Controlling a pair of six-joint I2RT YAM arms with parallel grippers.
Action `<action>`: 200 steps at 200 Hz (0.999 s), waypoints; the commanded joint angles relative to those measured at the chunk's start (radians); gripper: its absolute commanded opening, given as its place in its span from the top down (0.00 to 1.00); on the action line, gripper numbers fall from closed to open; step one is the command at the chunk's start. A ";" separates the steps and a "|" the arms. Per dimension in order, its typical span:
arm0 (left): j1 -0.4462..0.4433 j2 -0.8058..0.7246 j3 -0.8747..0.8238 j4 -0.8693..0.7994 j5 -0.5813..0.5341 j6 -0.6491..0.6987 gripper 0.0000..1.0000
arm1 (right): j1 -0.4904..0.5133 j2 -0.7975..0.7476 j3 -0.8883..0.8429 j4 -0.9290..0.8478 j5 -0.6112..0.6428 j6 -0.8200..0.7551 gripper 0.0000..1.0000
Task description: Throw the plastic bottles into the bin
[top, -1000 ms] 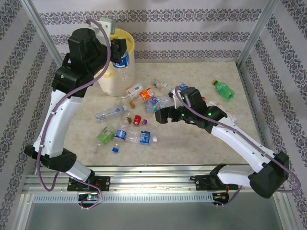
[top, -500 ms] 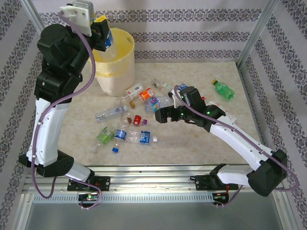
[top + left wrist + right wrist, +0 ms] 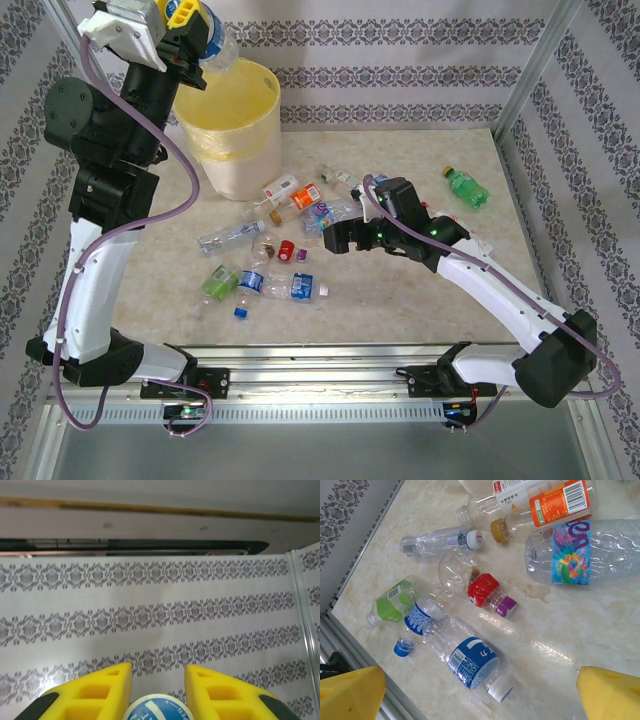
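The left gripper (image 3: 192,22) has its yellow fingers (image 3: 95,692) clamped on a blue-labelled bottle (image 3: 210,38), held high and tilted over the rim of the yellow-lined bin (image 3: 243,165). The right gripper (image 3: 335,238) hangs low with its fingers (image 3: 350,695) spread wide and nothing between them, just above the other plastic bottles (image 3: 262,262) scattered on the table (image 3: 420,310) near the bin.
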 commanded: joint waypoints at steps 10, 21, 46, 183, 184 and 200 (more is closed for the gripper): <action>0.011 -0.022 -0.050 0.284 0.075 0.077 1.00 | -0.015 0.012 0.031 -0.010 -0.011 -0.005 0.02; 0.011 -0.022 -0.070 0.336 0.086 0.090 1.00 | -0.016 0.016 0.033 -0.009 -0.012 -0.006 0.02; 0.011 -0.018 -0.095 0.405 0.099 0.122 1.00 | -0.020 0.029 0.045 -0.011 -0.014 -0.008 0.02; 0.157 0.123 -0.155 0.418 0.050 0.019 1.00 | -0.034 0.053 0.058 -0.015 -0.029 -0.001 0.02; 0.161 0.127 -0.158 0.417 0.050 0.014 1.00 | -0.034 0.053 0.058 -0.016 -0.028 -0.001 0.02; 0.228 0.172 -0.201 0.396 0.051 -0.062 1.00 | -0.035 0.043 0.047 -0.014 -0.028 0.007 0.02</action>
